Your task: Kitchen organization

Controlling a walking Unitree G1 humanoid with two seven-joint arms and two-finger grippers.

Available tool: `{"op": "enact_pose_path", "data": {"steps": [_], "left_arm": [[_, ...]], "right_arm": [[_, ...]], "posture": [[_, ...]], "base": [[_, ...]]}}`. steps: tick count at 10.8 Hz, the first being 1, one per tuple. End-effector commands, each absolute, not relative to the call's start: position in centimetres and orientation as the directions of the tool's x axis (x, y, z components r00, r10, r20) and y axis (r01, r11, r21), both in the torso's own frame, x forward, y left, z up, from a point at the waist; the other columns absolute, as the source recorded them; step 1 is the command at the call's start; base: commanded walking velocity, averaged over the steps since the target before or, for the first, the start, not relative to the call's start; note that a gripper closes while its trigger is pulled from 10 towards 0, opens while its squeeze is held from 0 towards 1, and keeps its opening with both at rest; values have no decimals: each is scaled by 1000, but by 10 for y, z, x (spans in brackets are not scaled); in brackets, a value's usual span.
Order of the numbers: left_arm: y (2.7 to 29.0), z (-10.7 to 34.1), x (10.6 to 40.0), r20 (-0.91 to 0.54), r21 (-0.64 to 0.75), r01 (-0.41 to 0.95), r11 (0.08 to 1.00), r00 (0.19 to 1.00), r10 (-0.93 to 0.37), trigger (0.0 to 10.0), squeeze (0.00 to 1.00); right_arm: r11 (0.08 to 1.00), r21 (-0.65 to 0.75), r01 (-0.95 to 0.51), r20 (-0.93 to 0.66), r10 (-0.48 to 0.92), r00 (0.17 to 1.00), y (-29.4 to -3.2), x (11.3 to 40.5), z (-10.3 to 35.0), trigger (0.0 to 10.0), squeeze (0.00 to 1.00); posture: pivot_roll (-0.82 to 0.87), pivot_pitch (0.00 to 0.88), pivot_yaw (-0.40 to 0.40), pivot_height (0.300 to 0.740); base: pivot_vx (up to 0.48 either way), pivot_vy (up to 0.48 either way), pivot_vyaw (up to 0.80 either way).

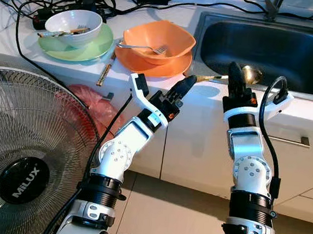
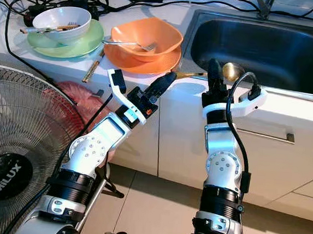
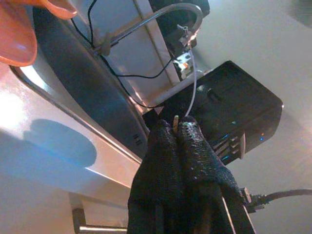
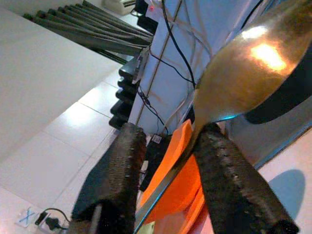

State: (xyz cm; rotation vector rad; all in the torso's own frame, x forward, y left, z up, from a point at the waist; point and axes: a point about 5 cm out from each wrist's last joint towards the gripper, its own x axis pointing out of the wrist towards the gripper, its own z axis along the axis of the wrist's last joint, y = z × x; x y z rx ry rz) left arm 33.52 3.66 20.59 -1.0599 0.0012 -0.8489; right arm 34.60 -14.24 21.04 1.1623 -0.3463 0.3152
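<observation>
Kitchen counter [image 1: 202,99] w/ steel sink [image 1: 272,48]. Gold spoon [image 1: 252,74] over sink's near rim. L gripper [image 1: 183,88] clamped on handle end; R gripper [image 1: 234,74] fingers apart, straddling the neck. Best: close R squarely before L lets go.

Materials at the counter edge.
Glossy brass-toned metal spoon [image 4: 243,73]; brushed steel sink [image 1: 272,48]; smooth orange plastic bowl [image 1: 158,38]; rough matt black fingers [image 4: 117,180].

A home kitchen: steel sink [image 1: 272,48], white counter [image 1: 121,75], dishes [image 1: 76,33].
</observation>
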Motion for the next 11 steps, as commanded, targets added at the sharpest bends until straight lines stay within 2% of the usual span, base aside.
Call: {"op": "enact_pose_path", "data": {"steps": [1, 7, 8, 9, 11], "left_arm": [[1, 206, 321, 417, -803, 590, 86, 660, -625, 10000, 0], [2, 203, 321, 408, -797, 594, 110, 664, -627, 10000, 0], [2, 202, 321, 404, -796, 594, 119, 667, -626, 10000, 0], [2, 202, 321, 404, -790, 599, 130, 669, -624, 10000, 0], [2, 201, 321, 404, -782, 606, 144, 670, -623, 10000, 0]], "right_arm": [[333, 825, -457, 459, 78, 885, -134, 346, 220, 0, 0], [304, 832, -464, 465, 75, 882, -134, 344, 220, 0, 0], [308, 832, -462, 462, 77, 883, -134, 344, 220, 2863, 0], [304, 838, -453, 454, 72, 888, -135, 345, 220, 10000, 0], [295, 845, -446, 447, 66, 892, -137, 345, 220, 10000, 0]], "posture": [[42, 150, 64, 740], [42, 144, 62, 740], [42, 144, 62, 740], [38, 156, 58, 740], [39, 162, 55, 740]], "base": [[0, 0, 0], [0, 0, 0], [0, 0, 0], [0, 0, 0], [0, 0, 0]]}}
